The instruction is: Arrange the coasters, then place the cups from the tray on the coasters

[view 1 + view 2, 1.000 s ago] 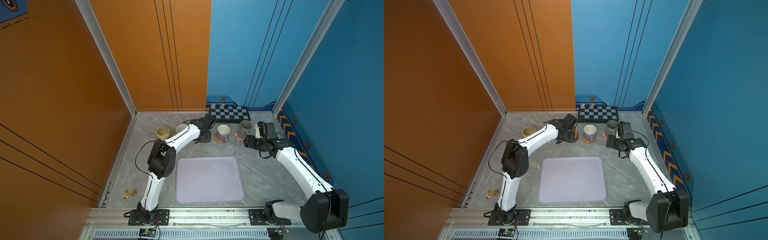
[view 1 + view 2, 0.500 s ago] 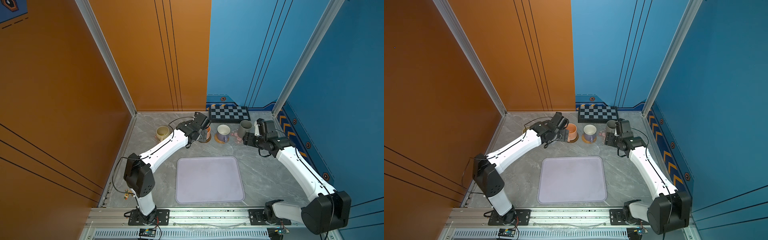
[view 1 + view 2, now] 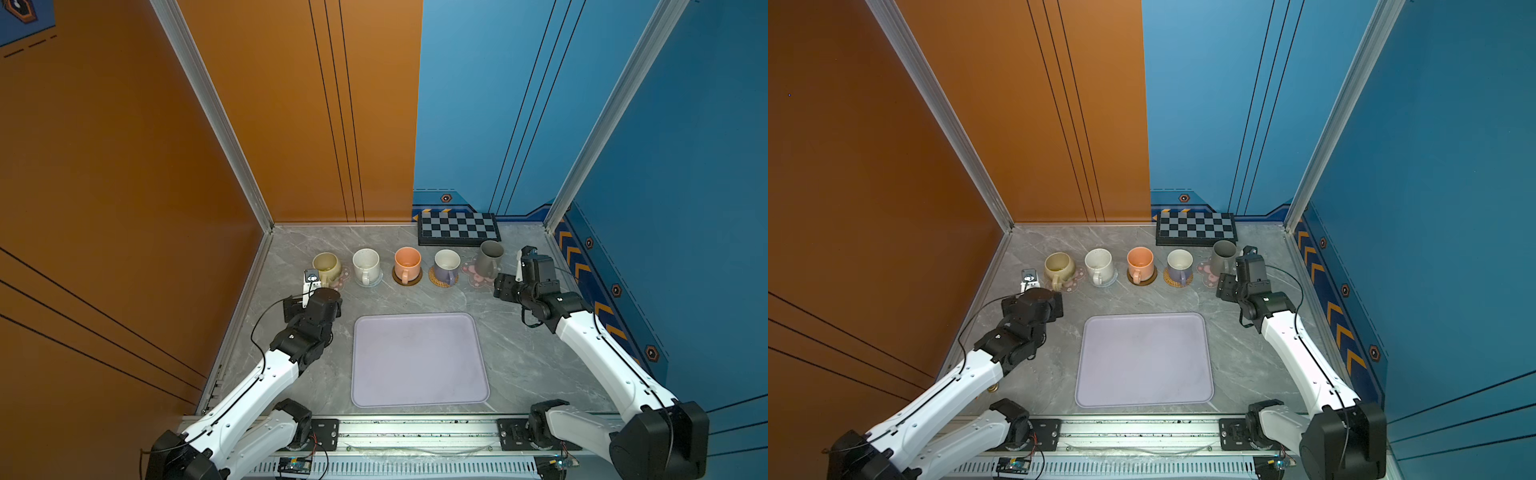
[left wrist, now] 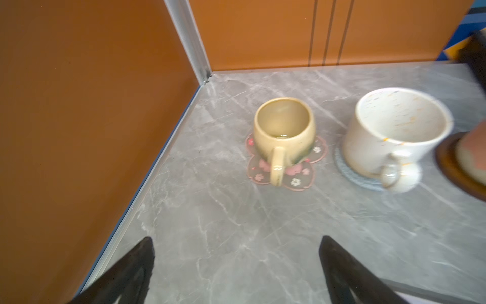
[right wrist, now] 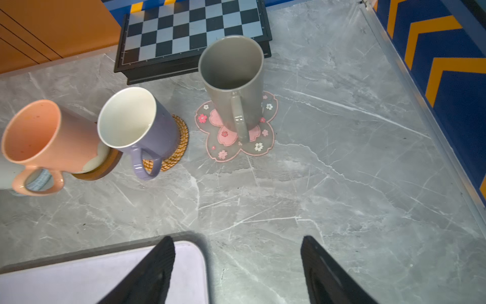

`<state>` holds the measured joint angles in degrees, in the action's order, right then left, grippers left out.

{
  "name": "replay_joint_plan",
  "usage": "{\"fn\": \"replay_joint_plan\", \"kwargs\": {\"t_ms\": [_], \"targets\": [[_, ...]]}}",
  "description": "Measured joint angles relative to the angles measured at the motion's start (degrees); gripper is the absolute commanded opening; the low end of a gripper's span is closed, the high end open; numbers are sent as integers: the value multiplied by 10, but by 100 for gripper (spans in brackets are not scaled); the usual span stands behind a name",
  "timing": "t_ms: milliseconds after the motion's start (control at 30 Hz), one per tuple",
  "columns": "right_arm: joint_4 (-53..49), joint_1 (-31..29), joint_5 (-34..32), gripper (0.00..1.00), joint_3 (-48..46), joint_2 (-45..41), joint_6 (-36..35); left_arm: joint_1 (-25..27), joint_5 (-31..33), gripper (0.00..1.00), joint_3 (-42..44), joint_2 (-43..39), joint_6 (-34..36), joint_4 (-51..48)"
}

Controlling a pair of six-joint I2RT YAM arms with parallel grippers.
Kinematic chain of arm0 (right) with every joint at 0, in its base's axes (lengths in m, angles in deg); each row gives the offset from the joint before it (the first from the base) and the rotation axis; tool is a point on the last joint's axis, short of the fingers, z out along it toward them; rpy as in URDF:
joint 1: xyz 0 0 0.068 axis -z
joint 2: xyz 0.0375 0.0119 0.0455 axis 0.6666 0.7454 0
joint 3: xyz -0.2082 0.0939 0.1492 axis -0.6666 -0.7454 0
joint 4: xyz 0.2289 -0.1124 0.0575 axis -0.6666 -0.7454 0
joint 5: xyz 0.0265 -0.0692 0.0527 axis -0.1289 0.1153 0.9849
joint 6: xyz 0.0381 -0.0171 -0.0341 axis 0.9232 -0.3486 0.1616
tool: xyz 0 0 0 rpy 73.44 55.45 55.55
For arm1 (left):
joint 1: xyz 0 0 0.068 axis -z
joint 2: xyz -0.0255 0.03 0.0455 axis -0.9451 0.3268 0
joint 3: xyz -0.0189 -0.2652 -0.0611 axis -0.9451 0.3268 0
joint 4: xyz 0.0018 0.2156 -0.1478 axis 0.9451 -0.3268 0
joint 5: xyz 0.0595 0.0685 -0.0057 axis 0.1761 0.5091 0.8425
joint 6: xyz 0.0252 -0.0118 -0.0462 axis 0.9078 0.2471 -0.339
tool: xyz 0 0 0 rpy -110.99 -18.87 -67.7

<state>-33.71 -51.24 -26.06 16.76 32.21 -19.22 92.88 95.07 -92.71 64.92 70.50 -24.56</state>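
Observation:
Five cups stand in a row at the back, each on a coaster: beige-yellow (image 3: 327,266) on a pink flower coaster (image 4: 294,181), speckled white (image 3: 366,264) on blue-grey crochet (image 4: 352,179), orange (image 3: 407,262) on a brown disc (image 3: 407,281), lavender (image 3: 446,264) on rattan (image 5: 178,142), and tall grey (image 3: 489,257) on a pink flower coaster (image 5: 252,147). The lavender tray (image 3: 419,361) lies empty in front. My left gripper (image 4: 236,242) is open and empty, short of the beige cup. My right gripper (image 5: 236,242) is open and empty, near the grey cup.
A black-and-grey checkerboard (image 3: 459,228) lies against the back wall behind the lavender and grey cups. The orange wall (image 4: 79,131) runs close beside the left gripper. The blue side wall with orange chevrons (image 5: 447,65) borders the right arm.
My left gripper has let go beside the orange cup, opened wide and drawn back leftward to in front of the beige cup. The right gripper opened slightly and barely moved.

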Motion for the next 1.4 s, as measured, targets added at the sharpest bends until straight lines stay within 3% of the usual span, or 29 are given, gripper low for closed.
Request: {"fn": "replay_joint_plan", "kwargs": {"t_ms": [167,500,800,1000,1167,1400], "targets": [[97,33,-1,80,-74,2,-15,-76,-2,98,62,38,4,103],[296,90,-11,81,-181,43,-20,-136,-69,98,78,171,28,328],[476,105,-21,80,-240,111,-26,-143,-121,98,85,268,69,437],[515,106,-12,80,-241,131,-33,-146,-148,98,71,282,99,459],[549,107,-10,80,-244,131,-54,-154,-163,98,78,323,111,539],[691,106,-14,84,-307,160,-85,-157,-190,98,90,348,122,582]]}}
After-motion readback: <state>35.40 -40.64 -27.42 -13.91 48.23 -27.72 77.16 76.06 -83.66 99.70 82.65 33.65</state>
